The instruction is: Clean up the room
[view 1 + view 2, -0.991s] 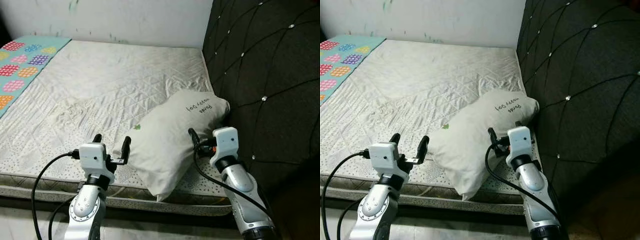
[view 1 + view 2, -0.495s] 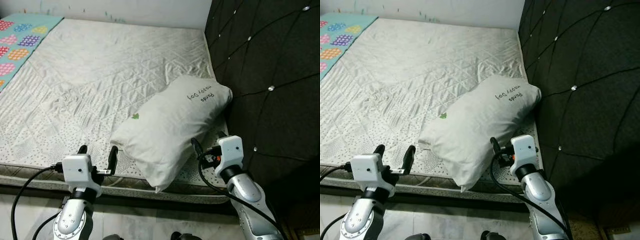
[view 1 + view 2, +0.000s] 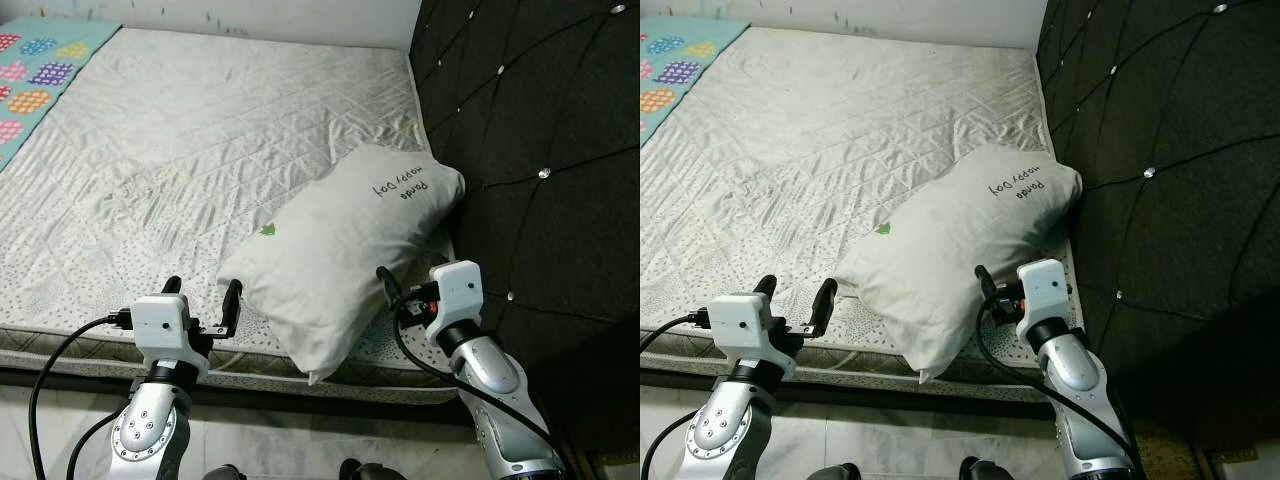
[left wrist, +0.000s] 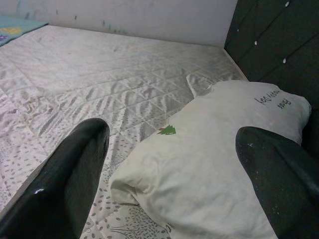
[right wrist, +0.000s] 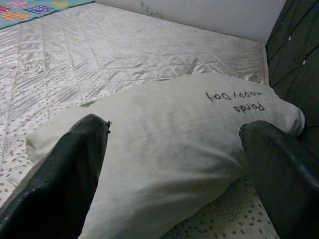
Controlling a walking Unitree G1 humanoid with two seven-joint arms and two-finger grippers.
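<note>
Pincer beside pillow angled toward headboard

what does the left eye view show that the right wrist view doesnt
Left eye view alone: both silver arms, the left gripper open at the near edge of the mattress, and the small green tree mark on the pillow.

Right wrist view alone: a close look along the right gripper, its fingers spread wide towards the pillow.

Both: the white pillow with its printed words, the quilted mattress, the dark tufted headboard and the patterned blanket.
</note>
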